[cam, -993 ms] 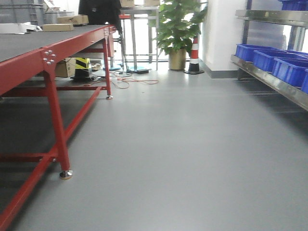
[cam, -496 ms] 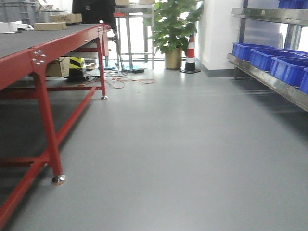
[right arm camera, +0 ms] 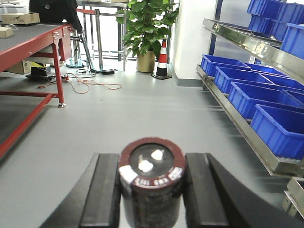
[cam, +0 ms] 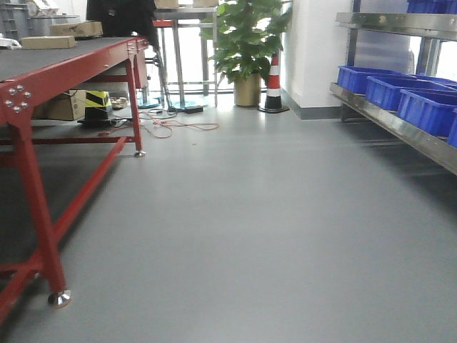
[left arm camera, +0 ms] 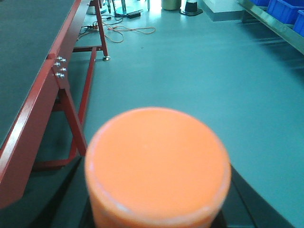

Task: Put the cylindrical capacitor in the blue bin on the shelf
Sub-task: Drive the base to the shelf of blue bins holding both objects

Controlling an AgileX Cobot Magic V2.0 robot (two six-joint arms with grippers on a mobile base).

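Right fingers (right arm camera: 102, 190): clamped on the capacitor (right arm camera: 151, 178), upright between them
Left fingers (left arm camera: 244, 202): mostly hidden behind an orange cylinder (left arm camera: 156, 161); cannot tell their grip
Shelf (right arm camera: 236, 116): off to the right, carrying blue bins (right arm camera: 280, 128)

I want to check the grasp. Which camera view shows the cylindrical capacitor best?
The right wrist view: the cylindrical capacitor stands close and upright between the jaws, its top with two pale terminals visible. The front view does not show it; the left wrist view shows an orange cylinder instead.
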